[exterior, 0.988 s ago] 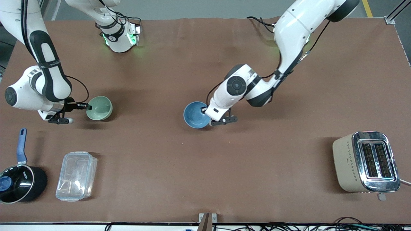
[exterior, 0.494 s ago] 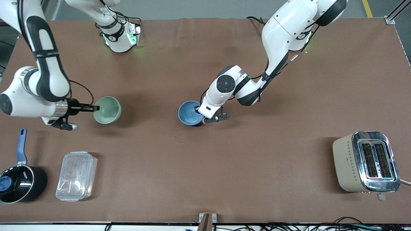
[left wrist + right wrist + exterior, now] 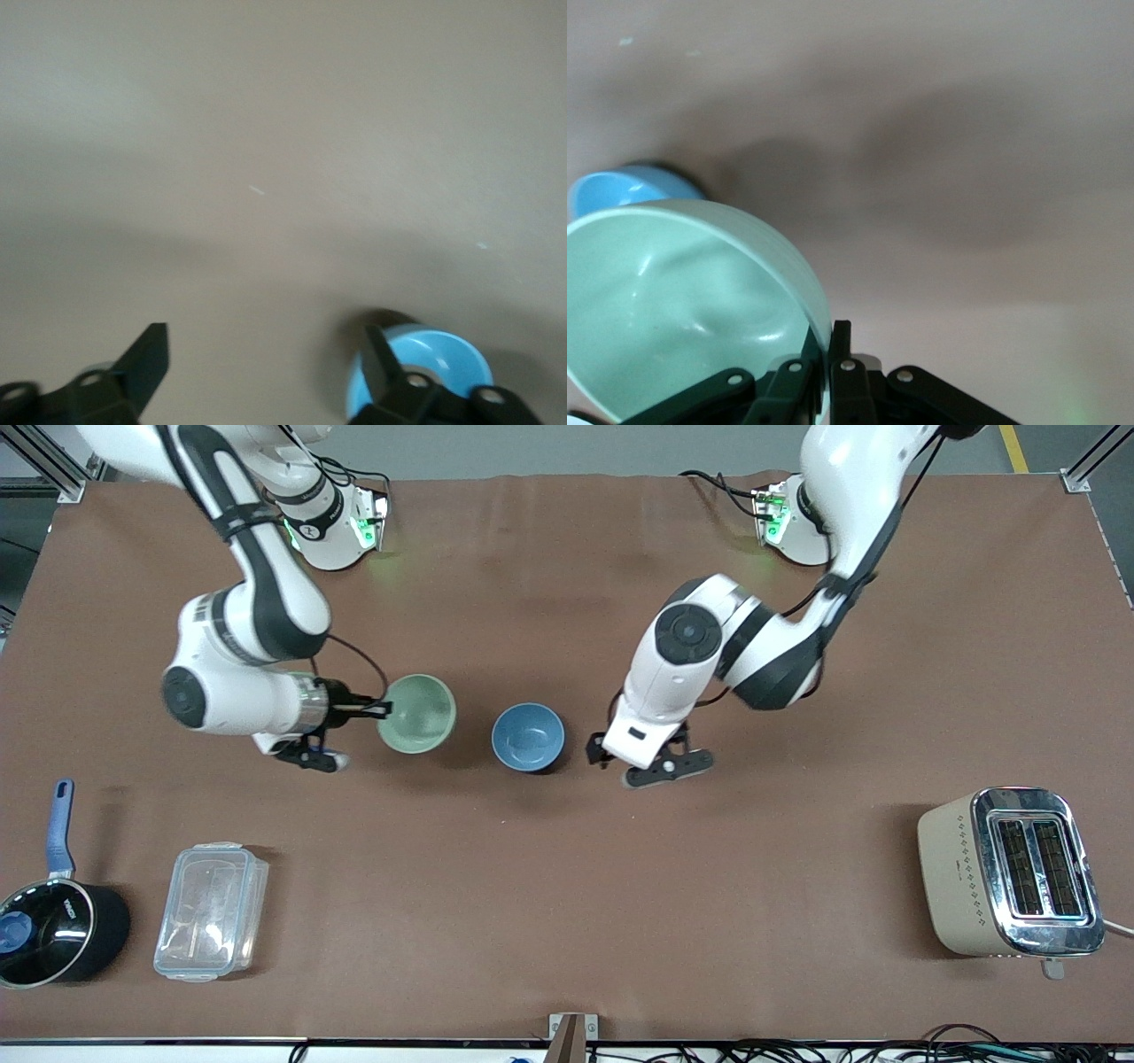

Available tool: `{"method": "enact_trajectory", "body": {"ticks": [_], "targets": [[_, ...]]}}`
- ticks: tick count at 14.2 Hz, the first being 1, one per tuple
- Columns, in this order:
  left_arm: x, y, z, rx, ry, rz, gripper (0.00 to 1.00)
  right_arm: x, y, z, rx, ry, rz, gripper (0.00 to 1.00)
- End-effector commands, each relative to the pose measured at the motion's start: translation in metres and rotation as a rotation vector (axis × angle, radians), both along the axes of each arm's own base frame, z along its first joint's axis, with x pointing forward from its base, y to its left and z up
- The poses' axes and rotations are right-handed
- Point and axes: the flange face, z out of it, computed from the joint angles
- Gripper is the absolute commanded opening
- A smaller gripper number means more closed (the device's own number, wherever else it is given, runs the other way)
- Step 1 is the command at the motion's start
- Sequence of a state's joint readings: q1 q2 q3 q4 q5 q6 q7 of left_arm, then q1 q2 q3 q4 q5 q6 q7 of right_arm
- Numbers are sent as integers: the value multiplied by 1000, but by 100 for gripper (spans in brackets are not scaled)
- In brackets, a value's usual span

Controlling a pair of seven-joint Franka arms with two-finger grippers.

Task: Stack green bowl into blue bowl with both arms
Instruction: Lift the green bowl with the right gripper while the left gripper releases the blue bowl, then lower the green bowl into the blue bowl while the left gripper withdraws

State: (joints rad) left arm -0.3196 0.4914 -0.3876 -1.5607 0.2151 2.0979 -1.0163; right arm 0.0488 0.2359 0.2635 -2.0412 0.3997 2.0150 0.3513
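Note:
The blue bowl (image 3: 528, 737) stands upright on the brown table near its middle, with nothing touching it. My left gripper (image 3: 601, 749) hovers just beside it, toward the left arm's end, open and empty. In the left wrist view the fingers (image 3: 146, 359) stand wide apart with the blue bowl (image 3: 443, 359) off past one of them. My right gripper (image 3: 383, 709) is shut on the rim of the green bowl (image 3: 416, 713), which hangs tilted over the table beside the blue bowl. The right wrist view shows the green bowl (image 3: 682, 301) pinched at its rim, the blue bowl (image 3: 620, 190) just past it.
A beige toaster (image 3: 1010, 872) stands near the front edge at the left arm's end. A clear plastic container (image 3: 211, 911) and a black saucepan (image 3: 53, 921) with a blue handle sit near the front edge at the right arm's end.
My left gripper opened, let go of the blue bowl and drew back toward the left arm's end. My right arm carried the green bowl toward the middle, close to the blue bowl.

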Motion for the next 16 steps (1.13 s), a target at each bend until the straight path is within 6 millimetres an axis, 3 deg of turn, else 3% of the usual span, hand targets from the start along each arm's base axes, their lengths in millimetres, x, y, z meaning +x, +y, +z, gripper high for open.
{"method": "enact_trajectory", "body": {"ticks": [1, 4, 5, 9, 12, 14, 16], "targets": [[1, 27, 49, 123, -56, -7, 100, -18, 61, 22, 9, -64, -52, 5], [11, 77, 98, 179, -85, -23, 100, -27, 103, 31, 15, -135, -78, 5], [15, 98, 116, 186, -94, -51, 100, -29, 108, 33, 17, -148, -79, 5], [17, 176, 174, 234, -69, -212, 100, -39, 126, 28, -36, -188, -38, 3], [12, 240, 211, 175, -18, -302, 100, -29, 125, 9, -99, -238, -36, 3], [2, 271, 228, 158, 17, -353, 100, -25, 127, -10, -123, -244, -39, 3], [-11, 290, 245, 166, 36, -403, 100, -26, 130, -19, -124, -231, -51, 3]]}}
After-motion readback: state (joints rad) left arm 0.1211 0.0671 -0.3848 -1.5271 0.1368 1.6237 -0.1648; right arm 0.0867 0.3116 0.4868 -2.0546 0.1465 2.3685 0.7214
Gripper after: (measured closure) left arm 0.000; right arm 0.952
